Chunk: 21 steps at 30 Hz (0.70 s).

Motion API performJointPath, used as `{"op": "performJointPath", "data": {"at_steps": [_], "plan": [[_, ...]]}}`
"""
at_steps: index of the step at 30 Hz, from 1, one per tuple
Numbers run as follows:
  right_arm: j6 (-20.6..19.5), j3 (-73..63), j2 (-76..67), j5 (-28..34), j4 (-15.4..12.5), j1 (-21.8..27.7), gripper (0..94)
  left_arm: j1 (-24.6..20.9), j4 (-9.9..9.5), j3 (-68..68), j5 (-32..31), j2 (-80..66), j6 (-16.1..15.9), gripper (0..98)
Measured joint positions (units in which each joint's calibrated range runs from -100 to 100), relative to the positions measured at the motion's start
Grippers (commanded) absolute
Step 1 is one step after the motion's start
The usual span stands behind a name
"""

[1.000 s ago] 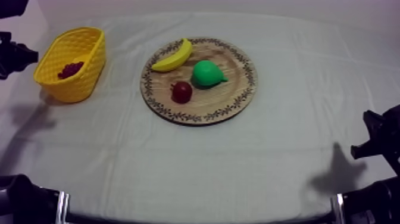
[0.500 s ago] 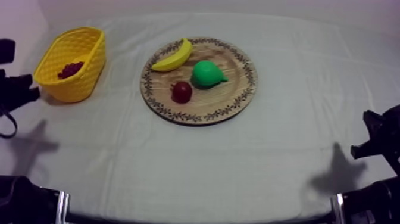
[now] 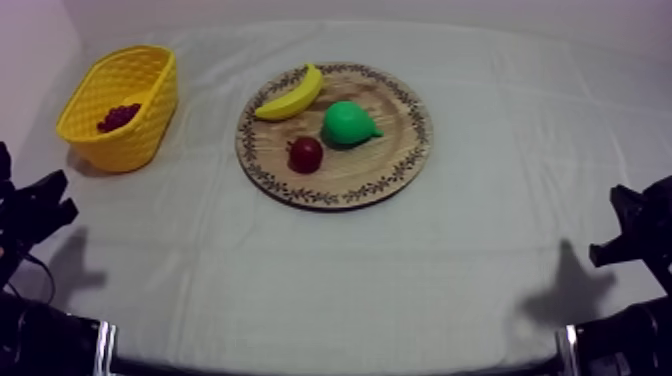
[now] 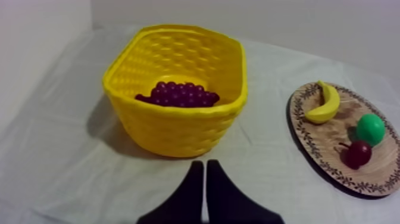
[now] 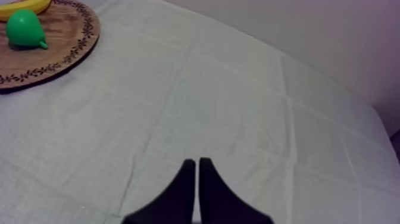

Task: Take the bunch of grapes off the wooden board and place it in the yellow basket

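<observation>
The grapes (image 4: 177, 94) lie inside the basket (image 3: 140, 140) at the upper left of the top view, low against its floor, and none are on the board (image 3: 400, 165) at centre. The board carries the banana (image 3: 290, 95), the pear (image 3: 349, 123) and the small red fruit (image 3: 306, 154). The left gripper (image 4: 204, 170) has its fingers pressed together into a narrow wedge with nothing between them, and it points at the basket's near wall from a little way off. The right gripper (image 5: 197, 164) is likewise pinched closed on nothing over bare cloth (image 3: 400, 270), well apart from the board. Judged from this, the placing looks done, so the risks are mostly of undoing it. A forward swing of the left arm could strike the basket, which looks light, and tip or slide it, spilling the grapes. A fresh reach to the board would find no grapes, and the dark small red fruit could be taken for them. A gripper carried too low could also snag the cloth and drag board or basket with it.
</observation>
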Motion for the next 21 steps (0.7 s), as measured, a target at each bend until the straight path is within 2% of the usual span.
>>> {"op": "performJointPath", "data": {"at_steps": [3,6,10,14,18,21], "plan": [[0.0,0.0,0.0,0.0,0.0,0.0,0.3,0.2,0.0,0.1,3.3,-3.8,0.9,0.0],[0.0,0.0,0.0,0.0,0.0,0.0,0.3,-0.4,1.22,0.2,6.3,-7.0,0.2,0.0],[0.0,0.0,0.0,0.0,0.0,0.0,0.3,-0.5,1.79,0.1,9.4,-9.6,-2.8,0.0],[0.0,0.0,0.0,0.0,0.0,0.0,0.3,-0.7,2.65,0.8,8.0,-10.2,-5.0,0.0],[0.0,0.0,0.0,0.0,0.0,0.0,0.3,-1.0,3.13,1.1,7.2,-10.3,-4.4,0.0],[-0.1,0.0,0.0,0.0,0.0,0.0,0.3,-1.9,3.89,1.7,6.0,-10.2,-2.2,0.0]]}}
